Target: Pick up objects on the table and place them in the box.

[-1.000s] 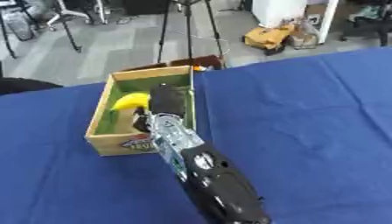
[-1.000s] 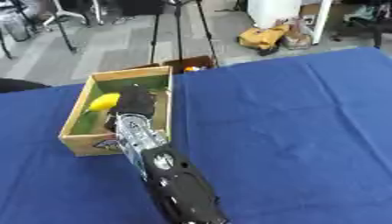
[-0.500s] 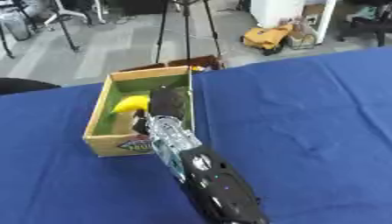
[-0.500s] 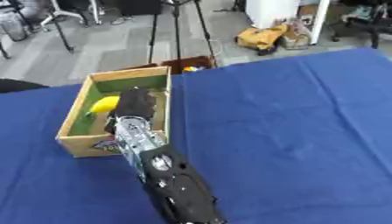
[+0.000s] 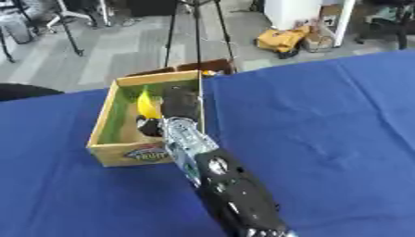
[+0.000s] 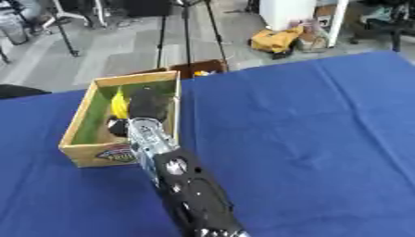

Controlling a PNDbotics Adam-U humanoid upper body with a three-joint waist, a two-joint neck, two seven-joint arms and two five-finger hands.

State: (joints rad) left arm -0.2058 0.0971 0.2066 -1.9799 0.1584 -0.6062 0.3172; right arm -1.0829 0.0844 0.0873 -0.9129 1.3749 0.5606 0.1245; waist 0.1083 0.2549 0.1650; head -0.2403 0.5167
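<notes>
The right hand [image 5: 180, 102] is inside the box [image 5: 110, 154] near the table's far left edge, over a banana [image 5: 147, 104] (probably light, smooth; best held mid-length); whether its fingers are apart, I cannot tell.

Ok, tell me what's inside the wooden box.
In the box: a yellow banana-like object and the hand reaching in. The hand covers whatever lies beneath it.
</notes>
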